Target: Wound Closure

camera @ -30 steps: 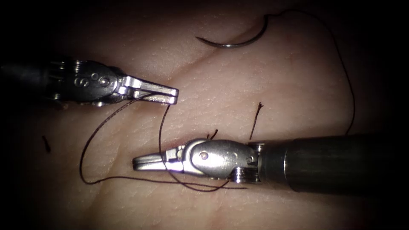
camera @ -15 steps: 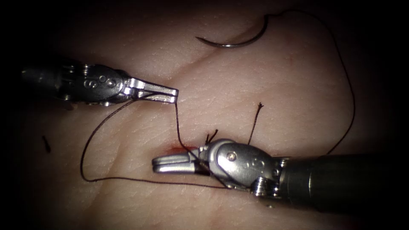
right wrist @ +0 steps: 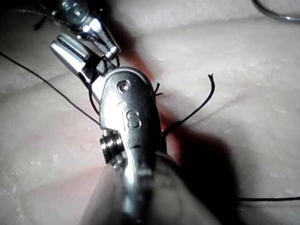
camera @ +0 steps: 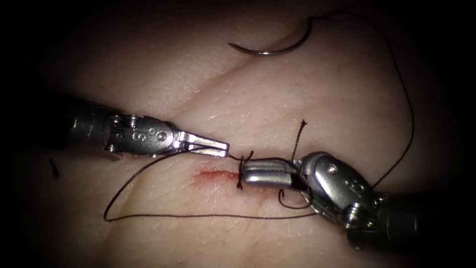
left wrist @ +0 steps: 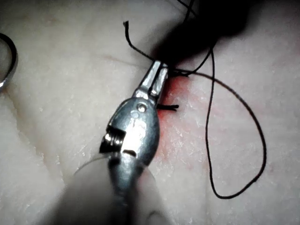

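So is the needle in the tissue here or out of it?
Out. The needle lies free on the tissue, its whole curve showing, held by neither end effector.

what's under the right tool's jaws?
Under the right tool: tissue with red fluid and thread looped around the jaws. The cut beneath is covered. Needle lies free, farther back.

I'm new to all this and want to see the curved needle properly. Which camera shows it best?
The endoscope view: the whole needle lies free on the tissue, held by neither tool, thread trailing from its end. The left wrist view and right wrist view each catch just part of its curve.
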